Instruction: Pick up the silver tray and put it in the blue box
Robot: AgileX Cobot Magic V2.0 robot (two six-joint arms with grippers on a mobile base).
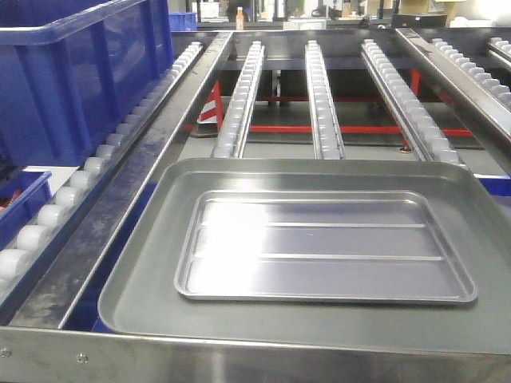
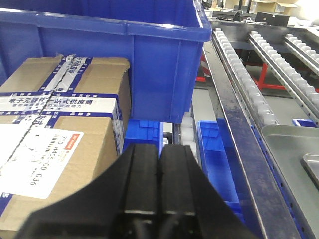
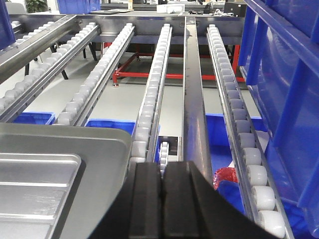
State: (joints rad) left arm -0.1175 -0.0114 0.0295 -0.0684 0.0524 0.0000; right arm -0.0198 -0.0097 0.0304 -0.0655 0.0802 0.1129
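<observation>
Long metal rails [image 1: 323,104] with rows of white rollers [image 3: 149,114]. Red bars [image 1: 279,128] underneath, over a grey floor [image 3: 127,99]. Brown boxes [image 2: 279,7] far back, in bright light.

Open room above the silver tray [image 1: 323,247]

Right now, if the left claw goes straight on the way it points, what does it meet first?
Probably the side wall of the blue box, straight ahead of the shut left claw. A lower blue bin in the gap beside the cardboard box might come first; depth is unclear.
</observation>
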